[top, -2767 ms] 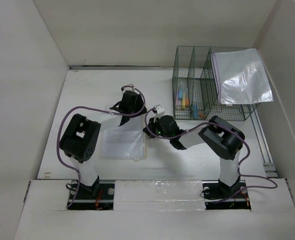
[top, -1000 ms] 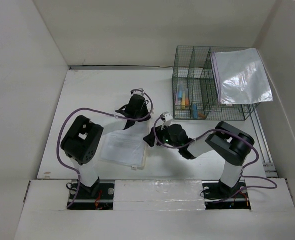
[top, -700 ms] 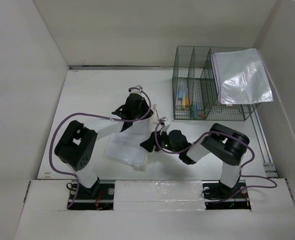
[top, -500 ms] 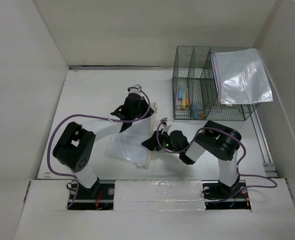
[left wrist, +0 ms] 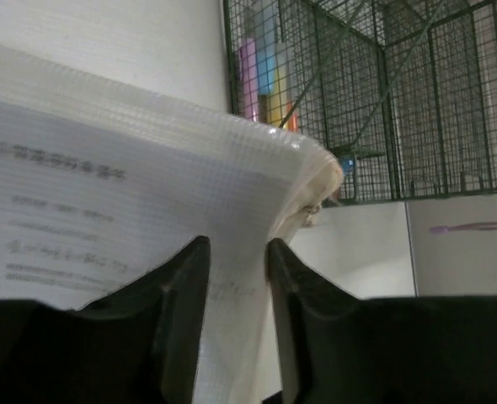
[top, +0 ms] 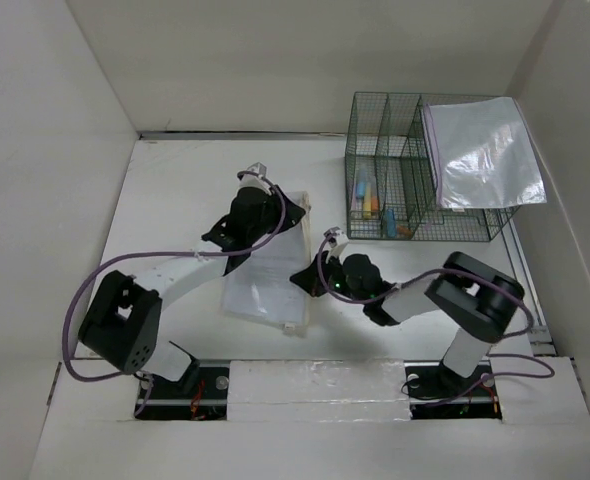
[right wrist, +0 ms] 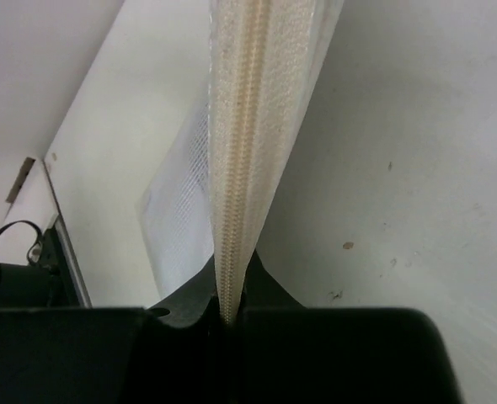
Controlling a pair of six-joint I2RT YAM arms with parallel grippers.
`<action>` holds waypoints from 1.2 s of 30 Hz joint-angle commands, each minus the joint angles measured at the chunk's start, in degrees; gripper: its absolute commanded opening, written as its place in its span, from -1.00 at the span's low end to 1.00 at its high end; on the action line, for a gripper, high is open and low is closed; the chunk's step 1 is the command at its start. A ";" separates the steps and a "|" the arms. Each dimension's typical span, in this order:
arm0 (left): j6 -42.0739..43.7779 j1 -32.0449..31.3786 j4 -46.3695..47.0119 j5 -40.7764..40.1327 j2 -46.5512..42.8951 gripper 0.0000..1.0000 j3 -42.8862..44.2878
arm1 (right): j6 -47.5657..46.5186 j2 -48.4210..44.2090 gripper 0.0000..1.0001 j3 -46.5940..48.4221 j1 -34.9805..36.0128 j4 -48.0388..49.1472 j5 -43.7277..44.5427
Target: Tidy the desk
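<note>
pouch (top: 265, 275) | swung lengthwise | right gripper (right wrist: 228, 307) pinching it

Plain white walls (top: 305, 60), even light

White desk (top: 175, 190); green wire rack (top: 395, 130) standing at far right corner.

One camera hangs overhead behind the arm bases, looking down over the whole desk (top: 175, 190) to the wire rack (top: 385, 130). Both wrist cameras sit hard against the document pouch (top: 265, 275). The left faces the rack, and the right looks along the pouch's zipper edge (right wrist: 232, 168).
</note>
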 commanded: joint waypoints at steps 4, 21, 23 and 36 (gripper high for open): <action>3.44 1.05 -0.21 -8.74 -9.57 0.06 -0.10 | -16.03 -21.28 -1.00 5.54 3.11 -31.48 14.80; 2.49 7.19 4.15 11.06 -19.70 0.60 6.23 | -30.89 -56.82 -1.00 36.03 -10.41 -80.96 14.67; -0.50 9.47 8.20 17.59 -18.03 0.60 6.05 | -32.38 -57.00 -1.00 41.81 -14.70 -83.51 10.80; -22.96 9.48 63.61 48.90 3.75 0.70 11.31 | -30.81 -48.74 -1.00 60.03 -31.43 -85.28 -19.17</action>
